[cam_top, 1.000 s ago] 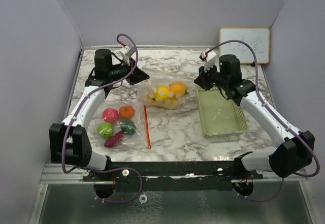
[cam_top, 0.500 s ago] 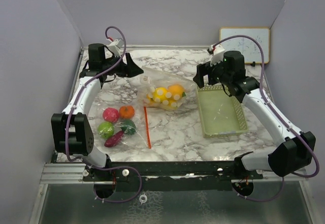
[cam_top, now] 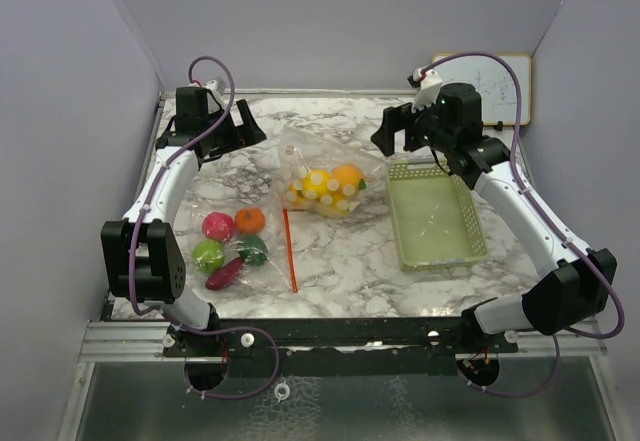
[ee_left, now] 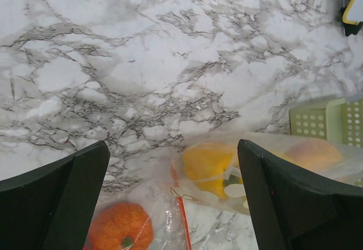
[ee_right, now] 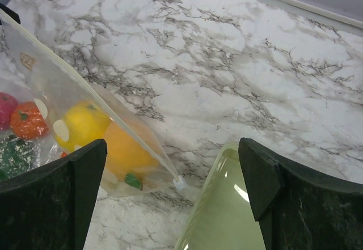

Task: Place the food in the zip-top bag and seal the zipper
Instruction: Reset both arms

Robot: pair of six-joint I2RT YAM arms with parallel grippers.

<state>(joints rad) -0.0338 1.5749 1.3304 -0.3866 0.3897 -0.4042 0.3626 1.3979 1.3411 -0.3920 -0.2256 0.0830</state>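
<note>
A clear zip-top bag (cam_top: pixel 325 179) lies at the middle of the table with a yellow fruit (cam_top: pixel 318 183) and an orange fruit (cam_top: pixel 349 175) inside. Its white slider (ee_right: pixel 180 183) sits at the corner nearest the basket. More food lies in clear plastic at the front left: a pink piece (cam_top: pixel 217 226), an orange pumpkin (cam_top: pixel 250 220), a green piece (cam_top: pixel 208 255), a dark green piece (cam_top: pixel 252 250) and a purple piece (cam_top: pixel 225 274). My left gripper (cam_top: pixel 250 127) hangs open left of the bag, holding nothing. My right gripper (cam_top: pixel 393 139) hangs open to the bag's right, also holding nothing.
A pale green mesh basket (cam_top: pixel 470 231) stands at the right. A red strip (cam_top: pixel 290 251) on thin clear plastic lies beside the food at the front left. A small whiteboard (cam_top: pixel 482 81) leans on the back wall. Purple walls close in the table on three sides.
Both grippers have gone from shut to open and let go of the bag. Both have drawn back from it, and the bag has settled on the table.
</note>
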